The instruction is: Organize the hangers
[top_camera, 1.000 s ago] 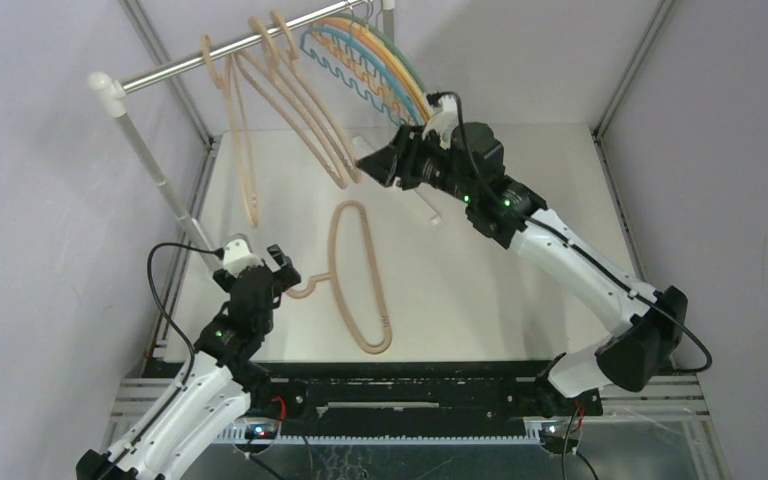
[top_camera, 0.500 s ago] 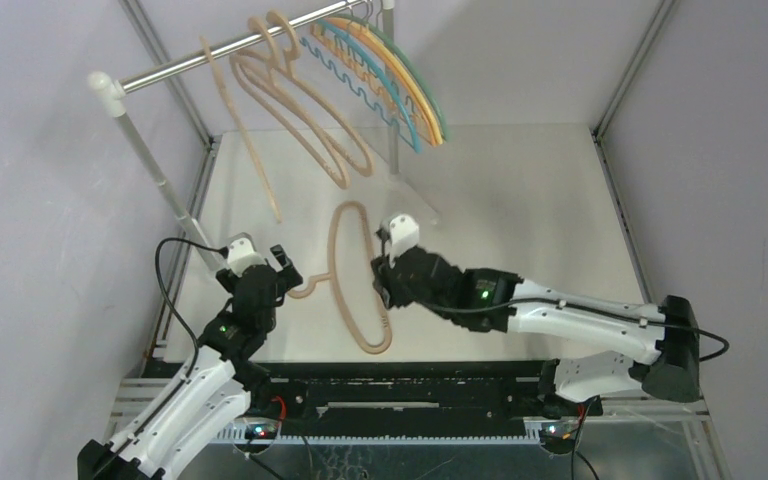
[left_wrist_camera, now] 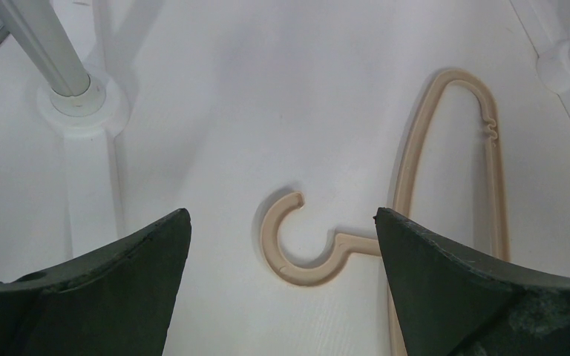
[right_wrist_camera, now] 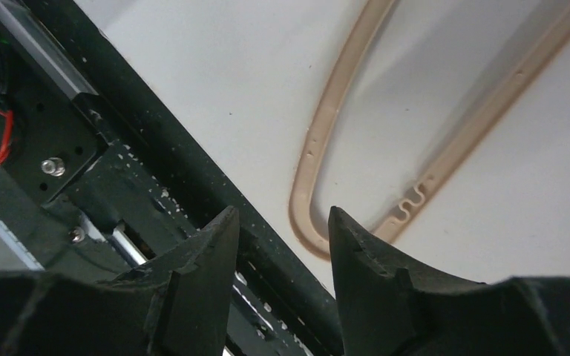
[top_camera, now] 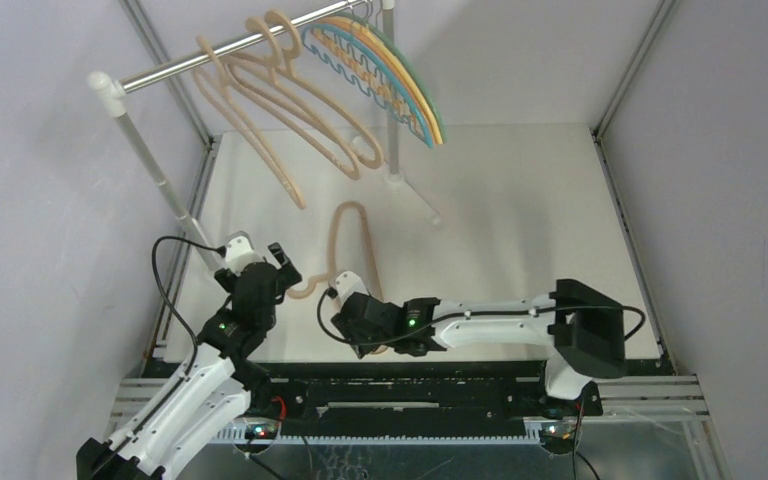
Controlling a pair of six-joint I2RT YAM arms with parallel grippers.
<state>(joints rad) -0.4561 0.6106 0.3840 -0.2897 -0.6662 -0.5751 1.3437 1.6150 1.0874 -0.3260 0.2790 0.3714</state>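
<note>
Pincer on right arm (right_wrist_camera: pixel 282 219) down from rail (top_camera: pixel 180 65) to lying beige hanger (top_camera: pixel 352 225), narrowly parted, seemingly empty; left pincer (left_wrist_camera: pixel 282 222) wide

Lab cell: plain walls (top_camera: pixel 730 150), aluminium frame (top_camera: pixel 632 70)

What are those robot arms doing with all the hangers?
Two robot arms are tidying hangers. Most hang on the silver rail: thick beige ones and thin coloured ones. One beige hanger lies flat on the table. The left gripper hovers open over its hook. The right gripper, open too, is down by the hanger's other end, near the table's front edge. Neither is holding it.
</note>
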